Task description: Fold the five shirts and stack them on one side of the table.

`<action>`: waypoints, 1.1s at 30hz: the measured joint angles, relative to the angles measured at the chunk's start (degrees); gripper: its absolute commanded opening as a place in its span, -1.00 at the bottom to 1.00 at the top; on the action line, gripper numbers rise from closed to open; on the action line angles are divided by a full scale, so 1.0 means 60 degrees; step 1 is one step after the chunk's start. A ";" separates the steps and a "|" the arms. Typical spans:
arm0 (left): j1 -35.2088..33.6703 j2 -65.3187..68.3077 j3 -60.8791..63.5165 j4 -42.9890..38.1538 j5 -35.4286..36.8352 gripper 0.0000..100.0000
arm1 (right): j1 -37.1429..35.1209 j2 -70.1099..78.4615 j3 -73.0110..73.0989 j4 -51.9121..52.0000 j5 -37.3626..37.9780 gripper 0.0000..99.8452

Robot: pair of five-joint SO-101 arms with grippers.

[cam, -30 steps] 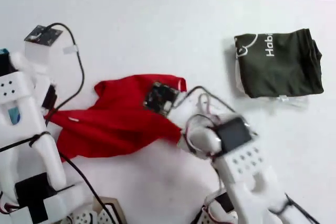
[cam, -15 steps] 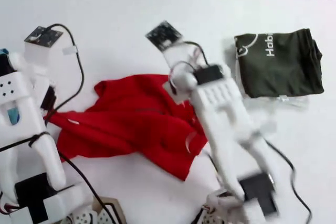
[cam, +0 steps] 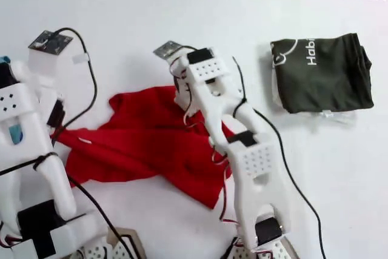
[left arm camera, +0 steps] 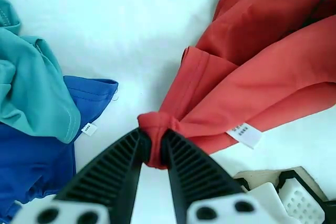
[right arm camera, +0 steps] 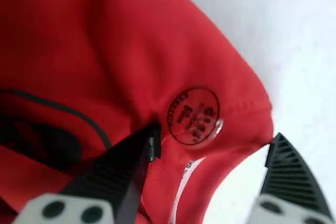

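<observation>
A red shirt [cam: 145, 141] lies crumpled and spread on the white table [cam: 182, 22], left of centre. My left gripper [left arm camera: 155, 148] is shut on a bunched corner of the red shirt [left arm camera: 252, 87], at the shirt's left end in the high view. My right gripper [right arm camera: 215, 140] stands open over the collar, one finger [right arm camera: 131, 166] lying on the cloth beside the round neck label [right arm camera: 194, 116]. The right arm [cam: 242, 144] stretches across the shirt to its far right corner. A folded dark green shirt [cam: 321, 74] lies at the right.
A teal shirt [left arm camera: 31, 87] and a blue shirt [left arm camera: 37, 161] lie heaped close to the left gripper. The left arm [cam: 24, 119] and its cables fill the table's left edge. A white garment edge [cam: 327, 115] peeks from under the green shirt.
The right arm swung from the shirt's near right side over to its far right corner and came down at the collar. The shirt's near right flap now lies spread out. The left arm kept still.
</observation>
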 measured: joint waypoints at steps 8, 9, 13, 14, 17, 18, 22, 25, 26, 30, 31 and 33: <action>0.0000 0.0000 0.0000 0.0000 0.0000 -0.95 | 0.0147 0.1670 -0.2637 0.0967 -0.0029 -0.95; 0.0000 0.0000 0.0000 0.0000 0.0000 -0.95 | 0.0205 0.1788 -0.2930 0.1099 -0.0015 -0.96; 0.0000 0.0000 0.0000 -0.0015 -0.0029 -0.95 | 0.0527 0.1978 -0.4088 0.1201 0.0000 -0.96; 0.0000 0.0000 0.0000 -0.0015 -0.0029 -0.95 | 0.0645 0.1993 -0.4513 0.1201 0.0000 -0.96; 0.0000 0.0000 0.0000 -0.0190 -0.0029 -0.95 | 0.1216 0.2037 -0.5978 0.1143 0.0000 -0.96; 0.0000 0.0000 0.0000 -0.0293 -0.0029 -0.95 | 0.1436 0.2066 -0.6476 0.0996 0.0000 -0.96; 0.0000 0.0000 0.0000 -0.0879 -0.0029 -0.95 | 0.2227 0.2081 -0.7883 -0.0293 0.0044 -0.96; 0.0000 0.0000 0.0000 -0.1304 -0.0029 -0.95 | 0.2388 0.2081 -0.8103 -0.1275 0.0440 -0.96; 0.0000 0.0000 0.0000 -0.1436 -0.0029 -0.95 | 0.2374 0.2110 -0.8103 -0.1538 0.0527 -0.95; 0.0103 0.0000 0.0000 -0.1656 -0.0029 -0.95 | 0.2374 0.2637 -0.8103 -0.2286 0.0601 -0.89; 0.0176 0.0000 0.0000 -0.1670 -0.0029 -0.95 | 0.2374 0.2842 -0.8103 -0.2374 0.0601 -0.79; 0.0337 0.0000 0.0015 -0.1685 -0.0029 -0.95 | 0.2374 0.3150 -0.8103 -0.2418 0.0601 -0.54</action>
